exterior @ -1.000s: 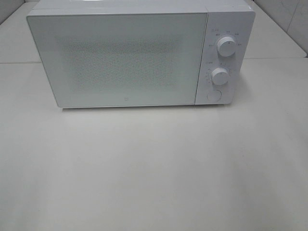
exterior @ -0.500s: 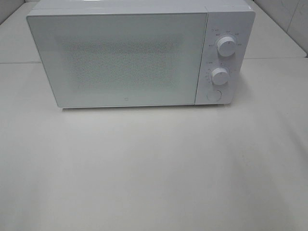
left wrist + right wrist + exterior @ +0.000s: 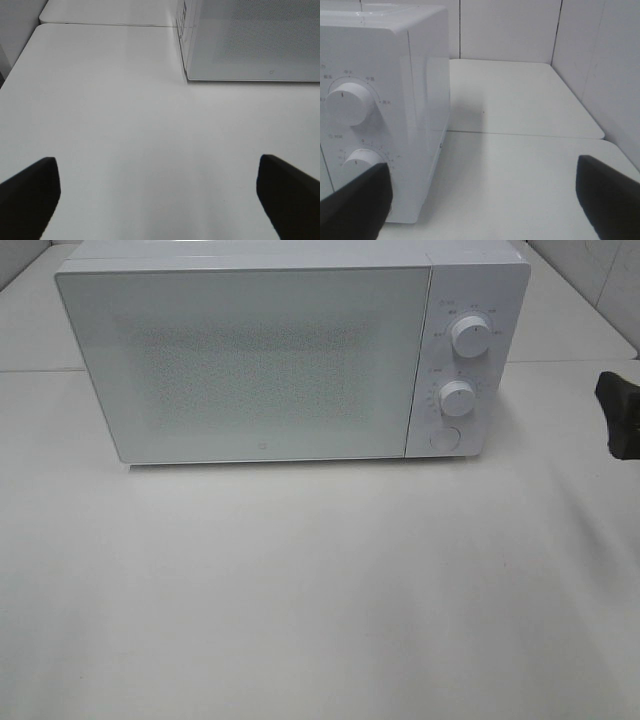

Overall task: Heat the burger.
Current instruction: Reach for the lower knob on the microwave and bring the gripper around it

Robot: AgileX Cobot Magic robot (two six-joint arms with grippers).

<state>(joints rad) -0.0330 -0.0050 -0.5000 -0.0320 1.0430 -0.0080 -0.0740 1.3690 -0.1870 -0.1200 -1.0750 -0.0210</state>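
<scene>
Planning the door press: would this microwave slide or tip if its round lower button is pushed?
Probably stays put: the microwave is a wide, low box. Tipping seems unlikely, since the button sits low. The smooth table might allow slight sliding.

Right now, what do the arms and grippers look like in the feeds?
Both the left gripper and right gripper: matte black fingers, blunt wedge-shaped tips, no markings or cables visible. The high view catches only a dark, blocky bit of the right arm at its edge.
</scene>
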